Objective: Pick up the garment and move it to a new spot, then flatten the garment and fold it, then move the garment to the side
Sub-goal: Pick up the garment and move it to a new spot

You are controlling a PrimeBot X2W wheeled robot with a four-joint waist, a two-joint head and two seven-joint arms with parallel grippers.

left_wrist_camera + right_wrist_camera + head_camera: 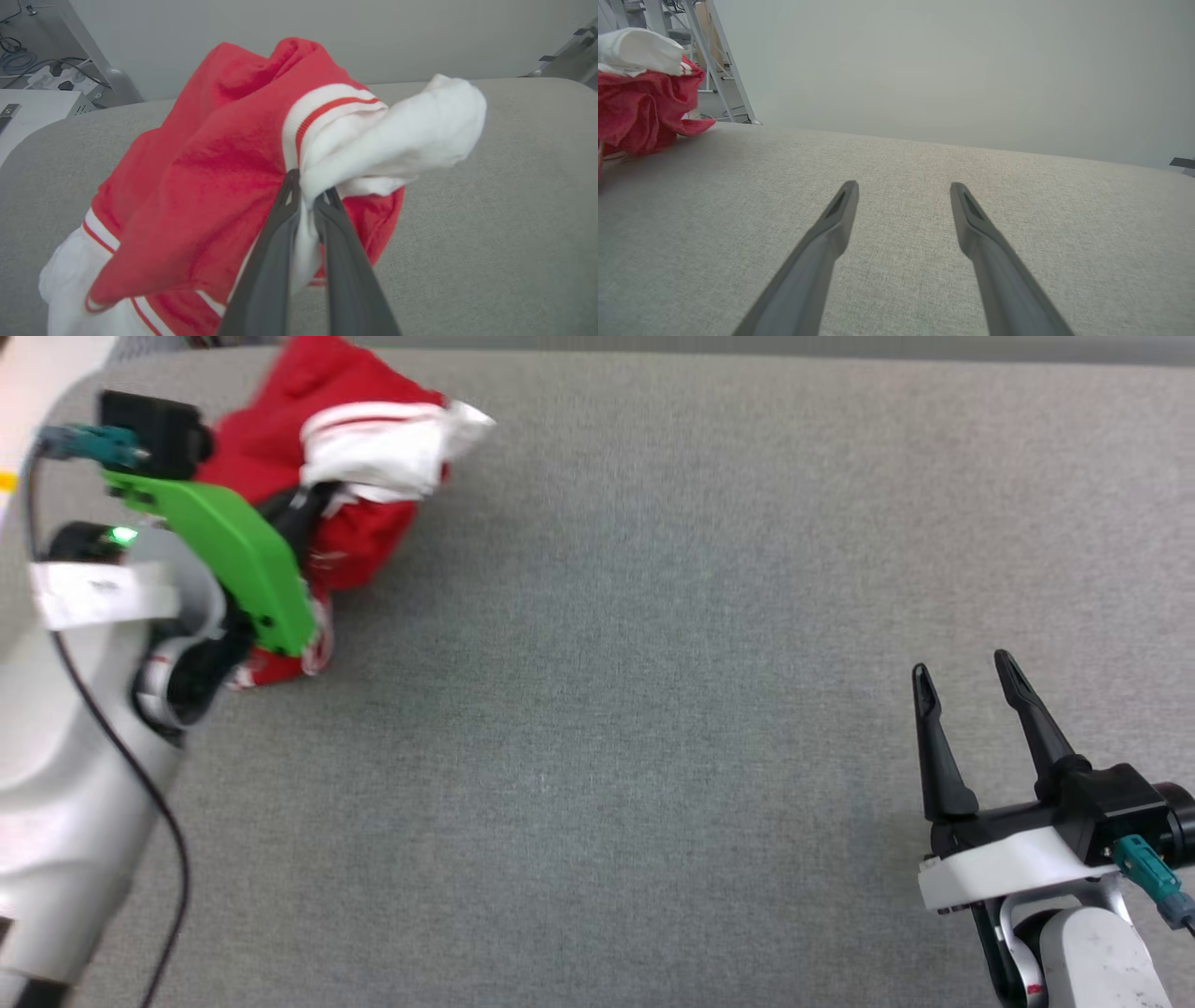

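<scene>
The garment [369,457], a red T-shirt with white sleeves and striped trim, is bunched up at the far left of the grey table [653,663]. My left gripper [308,193] is shut on a white fold of the garment [210,177], the fabric pinched between its dark fingers [275,242]. In the head view the left arm's green bracket covers that gripper. My right gripper [966,677] stands open at the lower right, far from the shirt, with nothing between its fingers. In the right wrist view the garment [640,102] sits at the far left, beyond the right gripper [903,186].
The grey fabric surface [901,154] stretches wide between the two arms. A white box with cables [42,93] and a metal frame leg [88,42] stand beyond the table's far left edge. Metal shelving legs [714,60] rise behind the shirt.
</scene>
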